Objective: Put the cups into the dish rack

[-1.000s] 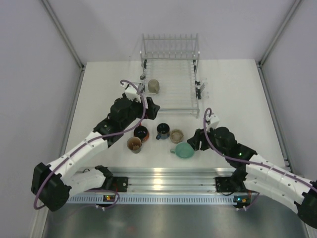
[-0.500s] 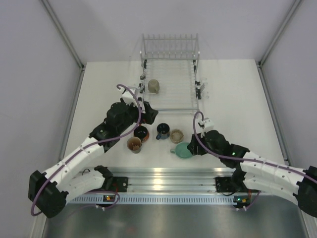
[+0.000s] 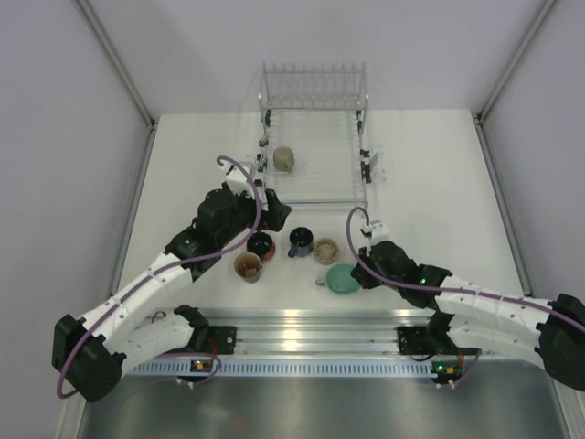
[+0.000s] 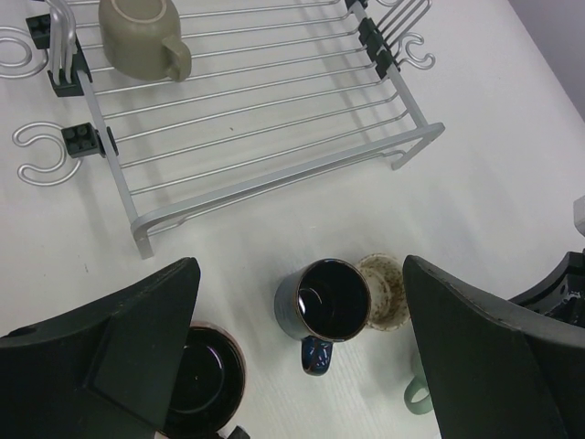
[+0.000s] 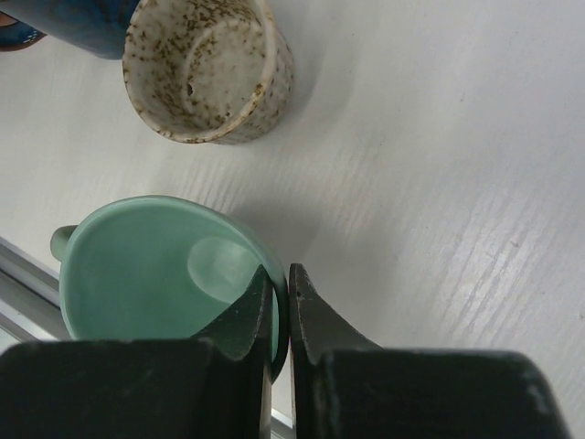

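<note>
The dish rack (image 3: 315,174) stands at the back with one beige cup (image 3: 284,158) lying in it. On the table in front stand a black cup (image 3: 260,244), an orange-brown cup (image 3: 248,266), a dark blue cup (image 3: 301,241), a speckled beige cup (image 3: 325,250) and a mint-green cup (image 3: 342,278). My right gripper (image 5: 281,283) is shut on the mint-green cup's (image 5: 155,265) rim, one finger inside and one outside. My left gripper (image 4: 297,267) hangs open above the dark blue cup (image 4: 324,302), between the rack (image 4: 274,174) and the cups.
The rack's upright tines (image 3: 314,82) line its far end. Wire hooks (image 4: 41,151) stick out from the rack's side. A metal rail (image 3: 302,329) runs along the near edge, close to the mint-green cup. The black cup (image 4: 196,380) sits partly under my left finger.
My right gripper has moved down onto the mint-green cup and shut on its rim. The left arm drew back slightly from the rack, then held still and open.
</note>
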You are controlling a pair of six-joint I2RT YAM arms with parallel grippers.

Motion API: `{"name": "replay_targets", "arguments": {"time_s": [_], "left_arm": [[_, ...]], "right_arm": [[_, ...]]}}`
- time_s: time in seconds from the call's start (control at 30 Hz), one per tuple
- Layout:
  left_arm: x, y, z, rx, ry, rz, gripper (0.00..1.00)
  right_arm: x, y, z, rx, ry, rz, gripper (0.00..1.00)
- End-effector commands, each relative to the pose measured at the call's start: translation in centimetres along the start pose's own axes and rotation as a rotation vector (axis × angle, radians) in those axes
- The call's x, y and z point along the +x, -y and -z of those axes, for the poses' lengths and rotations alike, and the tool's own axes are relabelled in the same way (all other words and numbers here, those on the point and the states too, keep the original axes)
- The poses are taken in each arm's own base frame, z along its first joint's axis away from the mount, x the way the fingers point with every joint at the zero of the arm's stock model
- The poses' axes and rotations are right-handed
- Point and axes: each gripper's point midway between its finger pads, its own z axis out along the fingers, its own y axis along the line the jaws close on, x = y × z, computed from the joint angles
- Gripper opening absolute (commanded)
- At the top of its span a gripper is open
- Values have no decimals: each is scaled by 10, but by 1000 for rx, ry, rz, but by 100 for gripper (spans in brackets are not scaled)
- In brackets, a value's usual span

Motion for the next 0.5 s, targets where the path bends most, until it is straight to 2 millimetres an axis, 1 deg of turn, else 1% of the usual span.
{"name": "replay_targets", "arguments": {"time_s": [0.0,0.03,0.1,0.17,0.2,0.23,0.27,0.3,0.33,0.37,0.4,0.43,0.47], "left_arm": [[-18,7,6,17,45,3,98],[-19,7,8,19,49,5,98],[-24,9,11,18,56,7,98],[-29,8,14,3,64,8,98],[-28,5,17,-13,52,6,98],[-39,6,20,-24,74,6,98],[-44,6,24,-27,82,7,98],[-46,6,27,-36,76,11,98],[-55,11,30,-21,93,15,98],[-62,16,35,-4,106,22,98],[-66,20,37,12,111,42,98],[-75,27,42,39,130,54,98],[-76,35,44,78,122,64,98]], "right_arm": [[-19,-9,7,-2,39,9,0],[-17,-7,10,8,30,13,0],[-25,-7,17,22,44,12,0],[-35,-6,29,35,59,23,0],[-40,-6,34,41,69,25,0],[-48,-7,42,38,93,34,0],[-66,-8,53,52,136,34,0],[-69,-4,61,72,131,58,0],[-78,-3,71,78,161,61,0],[-98,-5,84,87,216,61,0],[-103,-2,91,102,228,71,0],[-121,-3,105,111,288,81,0],[-129,-2,110,116,311,89,0]]}}
